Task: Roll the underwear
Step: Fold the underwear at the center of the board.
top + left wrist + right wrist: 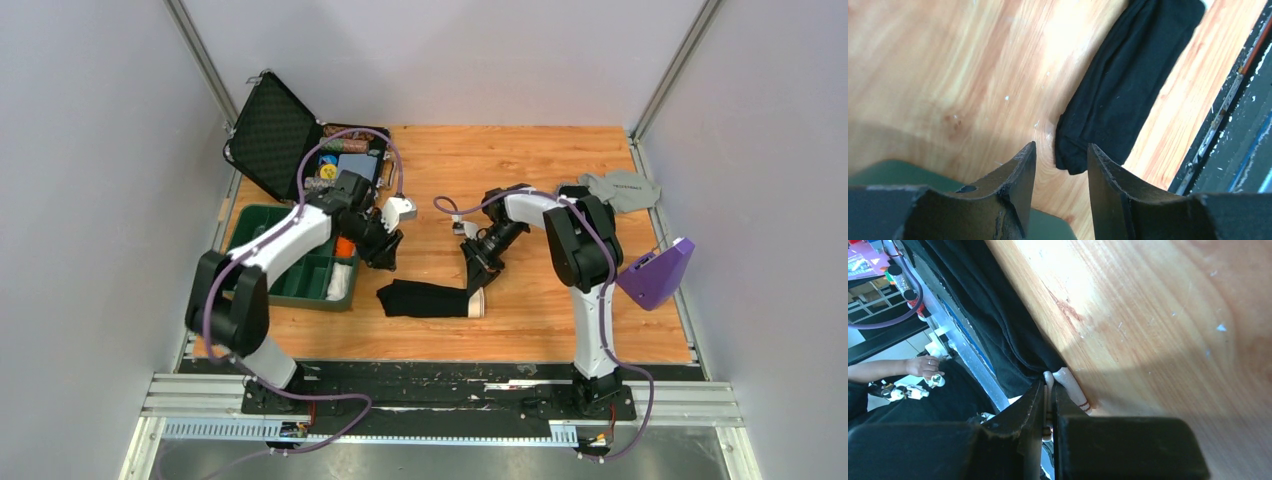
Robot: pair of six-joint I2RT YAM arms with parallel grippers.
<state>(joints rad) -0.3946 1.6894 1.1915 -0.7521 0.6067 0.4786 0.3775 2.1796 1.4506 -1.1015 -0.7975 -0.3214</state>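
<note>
Black cloth first: your underwear lies at six o'clock on the table, folded into a strip and not yet rolled. Right gripper clamps its waistband. Left gripper hangs parted and empty.

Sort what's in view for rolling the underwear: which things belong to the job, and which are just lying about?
Belongs to the job:
- underwear
- right gripper, shut on its white waistband edge
- left gripper, open, holding nothing

Just lying about:
- green tray
- open black case
- light grey garment
- purple object
</note>
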